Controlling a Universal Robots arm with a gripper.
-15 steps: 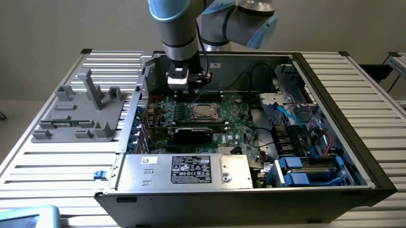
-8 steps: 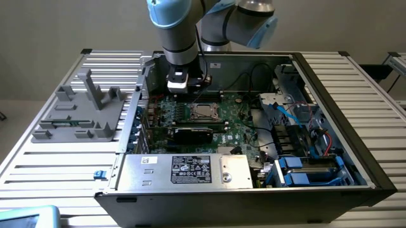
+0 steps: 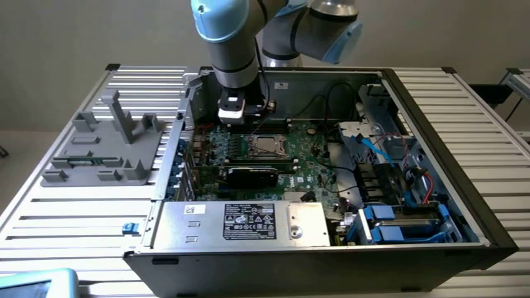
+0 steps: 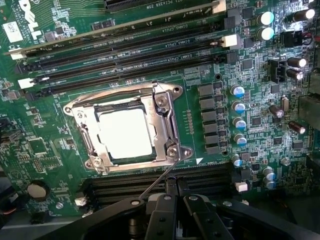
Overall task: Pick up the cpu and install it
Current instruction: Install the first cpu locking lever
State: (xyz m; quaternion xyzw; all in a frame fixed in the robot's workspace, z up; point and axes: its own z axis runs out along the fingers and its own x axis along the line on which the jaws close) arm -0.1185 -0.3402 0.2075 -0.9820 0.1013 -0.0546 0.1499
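Cpu seated in socket, closed fingers empty beside it

The cpu (image 4: 125, 134) is seen lying flat in the socket (image 4: 92, 137) on the motherboard (image 4: 260, 135), its silver top framed by the metal frame (image 4: 162, 127) that is laid over its edges. The fingers (image 4: 172, 189) are pressed together with nothing held between them. They are poised above the board just beside the socket and apart from the cpu. A thin lever (image 4: 156, 181) slants from the frame's corner toward them. In the exterior view the arm (image 3: 228, 49) is lowered into the open case (image 3: 431, 118), which is set on the slatted desk (image 3: 74, 217), and the cpu (image 3: 265, 144) is seen near the board's middle, just behind a black card (image 3: 252, 176).
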